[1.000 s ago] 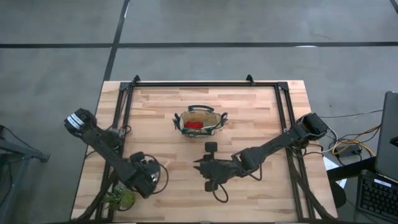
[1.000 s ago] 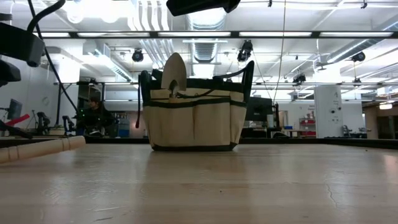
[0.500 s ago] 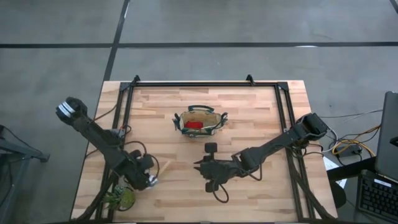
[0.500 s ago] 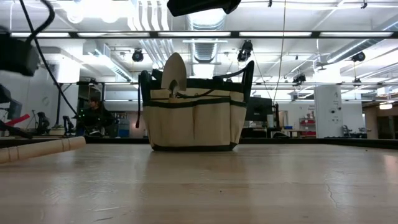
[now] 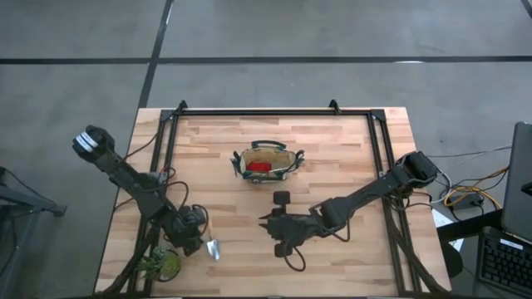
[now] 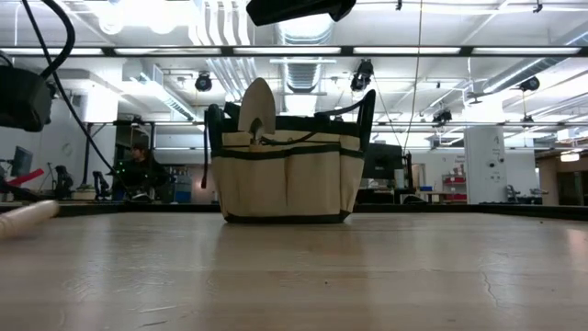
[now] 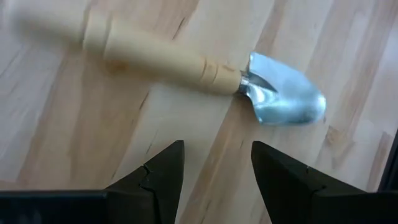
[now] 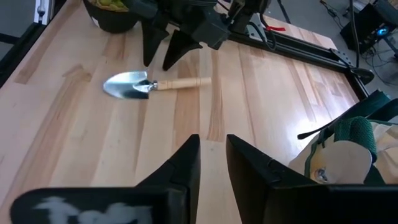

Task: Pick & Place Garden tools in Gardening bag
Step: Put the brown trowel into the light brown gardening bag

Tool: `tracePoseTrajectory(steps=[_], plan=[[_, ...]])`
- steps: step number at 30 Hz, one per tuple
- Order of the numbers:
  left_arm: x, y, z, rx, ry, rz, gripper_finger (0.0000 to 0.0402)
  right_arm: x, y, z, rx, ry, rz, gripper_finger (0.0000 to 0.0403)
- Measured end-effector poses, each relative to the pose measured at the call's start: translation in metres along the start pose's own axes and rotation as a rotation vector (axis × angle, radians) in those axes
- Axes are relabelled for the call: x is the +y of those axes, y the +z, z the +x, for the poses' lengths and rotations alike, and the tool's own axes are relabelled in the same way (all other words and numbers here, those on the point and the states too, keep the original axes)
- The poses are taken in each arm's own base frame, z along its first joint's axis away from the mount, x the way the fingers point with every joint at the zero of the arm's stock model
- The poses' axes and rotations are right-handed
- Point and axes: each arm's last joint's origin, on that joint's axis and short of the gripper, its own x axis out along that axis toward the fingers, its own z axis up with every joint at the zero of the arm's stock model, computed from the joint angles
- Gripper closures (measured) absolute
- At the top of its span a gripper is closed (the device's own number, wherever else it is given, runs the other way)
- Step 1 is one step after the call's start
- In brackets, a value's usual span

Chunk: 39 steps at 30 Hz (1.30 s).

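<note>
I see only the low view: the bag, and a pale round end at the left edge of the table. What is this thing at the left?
Observer: It is the wooden handle of a trowel that lies flat on the table, with a silver blade at its other end.
Operator: Does an arm hold it?
Observer: No. The left gripper hovers beside it, jaws open, and the trowel lies free.
Operator: Where is the other arm?
Observer: The right gripper is near the middle of the table, in front of the gardening bag, with nothing between its jaws.
</note>
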Motion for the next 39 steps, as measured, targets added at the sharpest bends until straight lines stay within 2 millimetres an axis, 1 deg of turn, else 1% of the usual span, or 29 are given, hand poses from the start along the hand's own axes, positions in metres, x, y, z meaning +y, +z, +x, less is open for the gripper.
tracePoseTrajectory(steps=[4, 7, 14, 17, 19, 22, 26, 29, 32, 36, 39], plan=[[-0.001, 0.001, -0.001, -0.012, -0.009, 0.011, 0.0211, 0.000, 0.000, 0.000, 0.001, 0.000, 0.000, 0.0340], [-0.006, 0.002, -0.002, -0.051, -0.017, 0.072, 0.0211, 0.000, 0.000, 0.000, 0.001, 0.000, 0.000, 0.0342], [-0.034, 0.006, -0.015, -0.167, -0.099, 0.237, 0.0211, 0.000, 0.000, 0.000, 0.001, 0.000, -0.001, 0.0335], [-0.046, 0.009, -0.021, -0.245, -0.099, 0.336, 0.0211, 0.000, 0.000, 0.000, 0.001, 0.000, -0.001, 0.0331], [-0.051, 0.010, -0.021, -0.287, -0.073, 0.409, 0.0211, 0.000, 0.000, 0.000, 0.001, 0.000, -0.001, 0.0329], [-0.057, 0.010, -0.012, -0.302, -0.021, 0.480, 0.0211, 0.000, 0.000, 0.000, 0.001, 0.000, 0.002, 0.0328], [-0.065, 0.009, 0.008, -0.271, 0.048, 0.516, 0.0211, 0.000, -0.001, 0.000, 0.003, 0.000, 0.003, 0.0334], [-0.077, 0.008, 0.021, -0.243, 0.093, 0.560, 0.0211, 0.000, -0.001, 0.000, 0.003, 0.000, 0.003, 0.0339], [-0.086, 0.009, 0.033, -0.219, 0.183, 0.610, 0.0211, 0.000, -0.001, 0.000, 0.003, 0.000, 0.001, 0.0343], [-0.098, 0.012, 0.040, -0.208, 0.333, 0.669, 0.0211, 0.000, -0.001, 0.000, 0.002, 0.000, -0.001, 0.0343], [-0.102, 0.013, 0.045, -0.196, 0.420, 0.699, 0.0211, 0.000, -0.001, 0.000, 0.002, 0.000, -0.001, 0.0340]])
